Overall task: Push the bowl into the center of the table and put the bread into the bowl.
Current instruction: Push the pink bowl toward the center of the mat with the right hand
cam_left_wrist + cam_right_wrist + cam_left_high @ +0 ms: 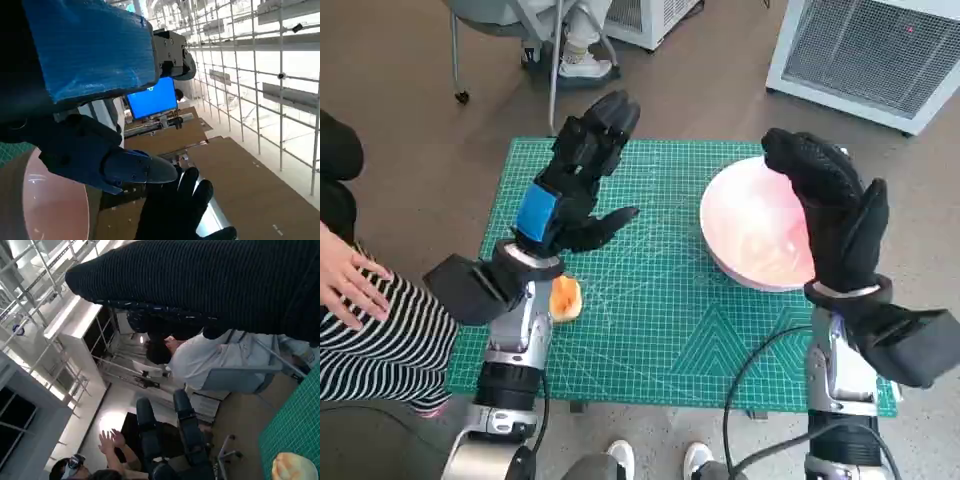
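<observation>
A pale pink bowl (750, 235) sits on the right part of the green mat (660, 330); its rim also shows in the left wrist view (45, 200). The bread (565, 298), a small orange-brown roll, lies on the mat's left side beside my left forearm, and appears in the right wrist view (295, 467). My left hand (582, 170) is raised above the mat's left half with fingers spread, holding nothing. My right hand (830, 200) hovers above the bowl's right rim, fingers apart and empty; its glove (225, 285) fills the top of the right wrist view.
A person in striped clothing (360, 320) sits close to the table's left edge, with a hand on their lap. Chair legs and feet (575, 60) stand beyond the far edge. A white cabinet (880, 55) is at far right. More people (200, 357) show in the right wrist view.
</observation>
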